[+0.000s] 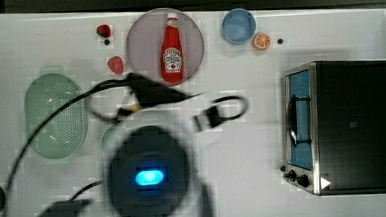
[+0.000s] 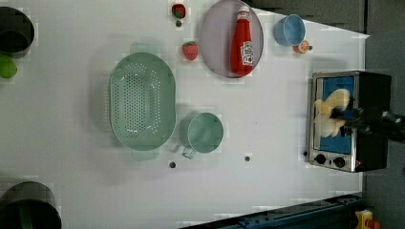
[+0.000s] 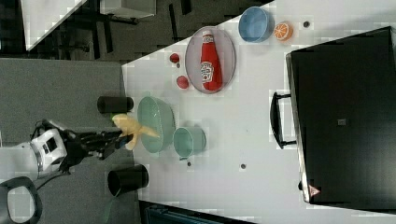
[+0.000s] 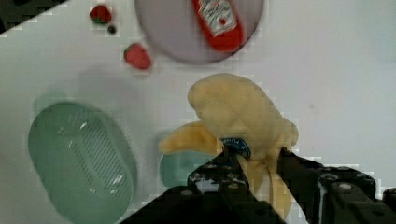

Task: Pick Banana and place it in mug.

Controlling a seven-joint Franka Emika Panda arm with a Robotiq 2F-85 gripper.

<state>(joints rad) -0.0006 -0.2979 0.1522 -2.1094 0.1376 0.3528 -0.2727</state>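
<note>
We see the end effector [image 3: 122,138] clamped on the banana [image 3: 130,129] at the right view's left, beside the pale-green colander [image 3: 156,124]. The mug [image 3: 189,141] sits just right of the colander on the white surface [image 3: 243,121], the ketchup bottle [image 3: 209,60] farther off.

A white bench [image 3: 261,154] under even light; beyond its edge, grey floor [image 3: 60,93] and another white table [image 3: 44,16].
</note>
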